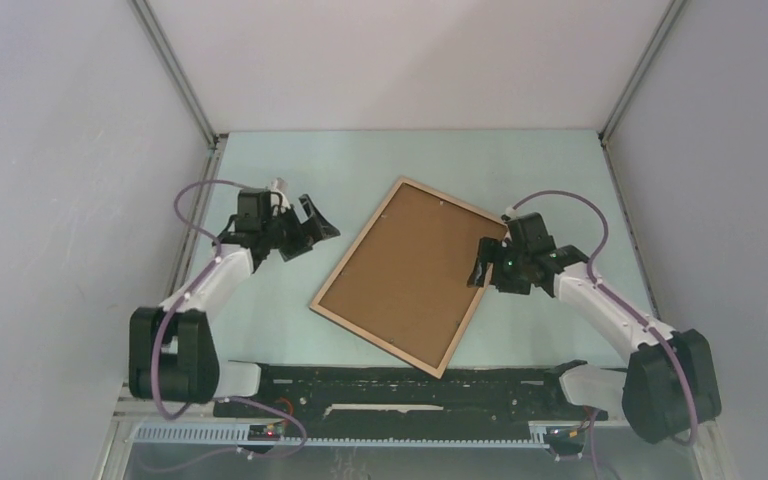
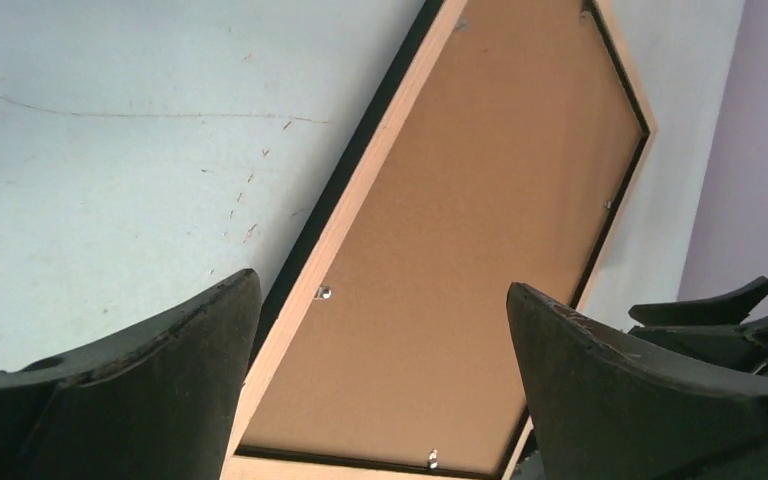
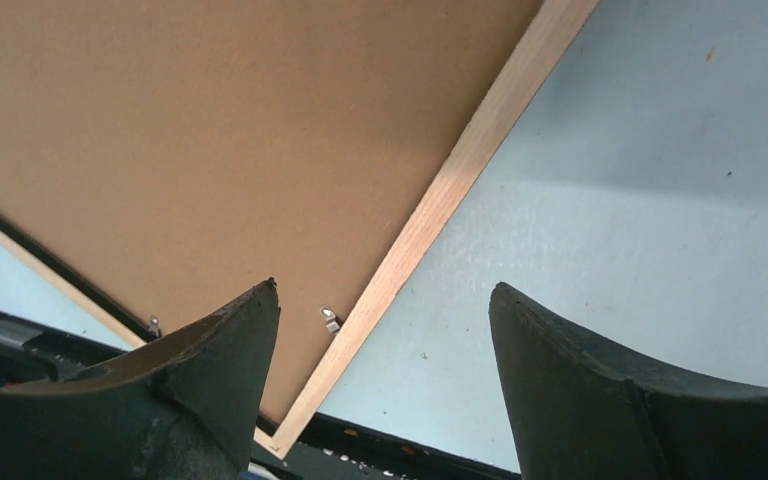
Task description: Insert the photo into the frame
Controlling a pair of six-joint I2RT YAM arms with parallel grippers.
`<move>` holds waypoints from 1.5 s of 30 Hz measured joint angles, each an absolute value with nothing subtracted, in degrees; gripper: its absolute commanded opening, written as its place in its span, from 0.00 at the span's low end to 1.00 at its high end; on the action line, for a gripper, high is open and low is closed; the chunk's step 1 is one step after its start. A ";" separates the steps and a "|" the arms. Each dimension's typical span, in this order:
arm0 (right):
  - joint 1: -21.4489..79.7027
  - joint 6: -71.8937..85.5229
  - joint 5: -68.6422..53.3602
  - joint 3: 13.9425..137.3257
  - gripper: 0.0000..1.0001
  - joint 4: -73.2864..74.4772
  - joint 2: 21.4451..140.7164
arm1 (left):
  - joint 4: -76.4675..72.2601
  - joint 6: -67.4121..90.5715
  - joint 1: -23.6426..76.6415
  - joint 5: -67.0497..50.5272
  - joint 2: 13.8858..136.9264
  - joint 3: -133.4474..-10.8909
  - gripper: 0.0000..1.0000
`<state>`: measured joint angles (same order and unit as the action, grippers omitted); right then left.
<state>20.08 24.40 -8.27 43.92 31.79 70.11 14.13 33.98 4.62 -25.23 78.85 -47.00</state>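
Note:
The frame (image 1: pixel 355 242) lies face down and tilted in the middle of the table, light wood rim up, with the plain brown backing board (image 1: pixel 410 275) set inside it. The photo is not in view. My left gripper (image 1: pixel 318 238) is open and empty, just left of the frame's left edge. My right gripper (image 1: pixel 478 265) is open and empty over the frame's right edge. The left wrist view shows the rim (image 2: pixel 360 210) and the board (image 2: pixel 480 230) between my open fingers (image 2: pixel 380 300). The right wrist view shows the rim (image 3: pixel 450 190) between my open fingers (image 3: pixel 385 295).
Small metal tabs (image 3: pixel 330 319) hold the board along the inside of the rim. A black rail (image 1: pixel 410 385) runs along the table's near edge, close to the frame's lowest corner. Grey walls stand on the left, right and back.

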 measured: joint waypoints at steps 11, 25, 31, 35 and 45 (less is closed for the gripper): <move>12.38 23.70 -16.86 40.95 0.84 30.00 66.65 | 14.70 30.96 21.28 -21.58 54.70 -46.02 1.00; 6.94 27.57 -17.78 40.01 0.83 32.51 58.22 | 16.16 38.28 57.39 0.19 58.43 -43.46 0.98; 6.87 34.81 -12.43 38.87 0.81 33.82 60.45 | 18.83 43.33 62.41 5.23 69.84 -46.24 0.99; 10.15 41.78 -10.11 35.79 0.79 33.10 61.06 | 19.18 43.70 64.03 5.41 72.07 -47.40 0.99; 17.78 52.73 -8.16 35.53 0.65 28.80 70.13 | 18.98 41.34 65.08 6.28 65.71 -45.30 1.00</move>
<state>17.78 52.73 -8.16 35.53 28.80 70.13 18.98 41.34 65.08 6.28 65.71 -45.30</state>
